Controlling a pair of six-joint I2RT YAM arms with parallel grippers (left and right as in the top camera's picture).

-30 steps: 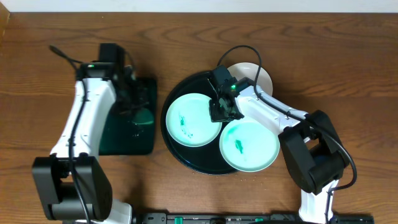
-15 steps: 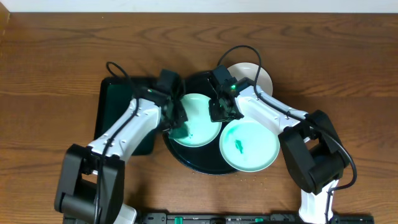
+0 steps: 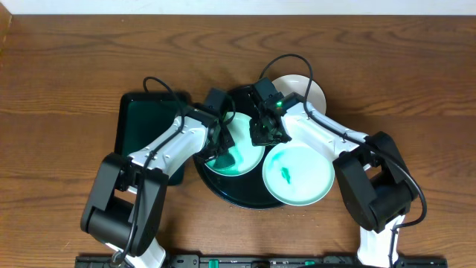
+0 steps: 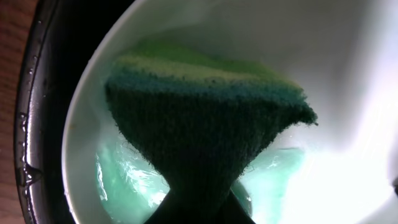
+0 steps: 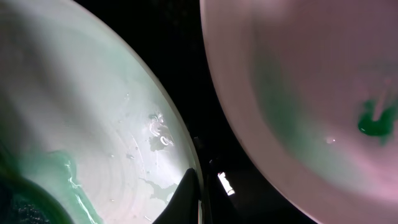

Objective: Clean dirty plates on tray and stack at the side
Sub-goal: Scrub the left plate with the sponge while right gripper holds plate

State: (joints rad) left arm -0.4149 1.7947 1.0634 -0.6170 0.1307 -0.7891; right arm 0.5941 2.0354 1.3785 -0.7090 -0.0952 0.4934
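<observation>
The round black tray (image 3: 223,192) holds two plates. The left plate (image 3: 245,151) is wet with a teal film. My left gripper (image 3: 220,147) is shut on a green sponge (image 4: 205,118) and presses it onto this plate (image 4: 348,74). My right gripper (image 3: 262,134) is shut on the same plate's right rim (image 5: 93,124), with one finger (image 5: 193,193) lying on the inside of the rim. The front right plate (image 3: 297,175) has a teal smear (image 5: 373,121) in its middle. A third, white plate (image 3: 306,91) lies on the table behind the tray.
A rectangular dark tray (image 3: 145,119) lies left of the round tray, partly under my left arm. The round tray's wet rim (image 4: 37,124) runs along the left of the left wrist view. Brown wooden table (image 3: 59,89) all round.
My left arm swung right from the rectangular tray to the left plate with the sponge. The plate's smears are now spread into a teal film. The right arm has not moved.
</observation>
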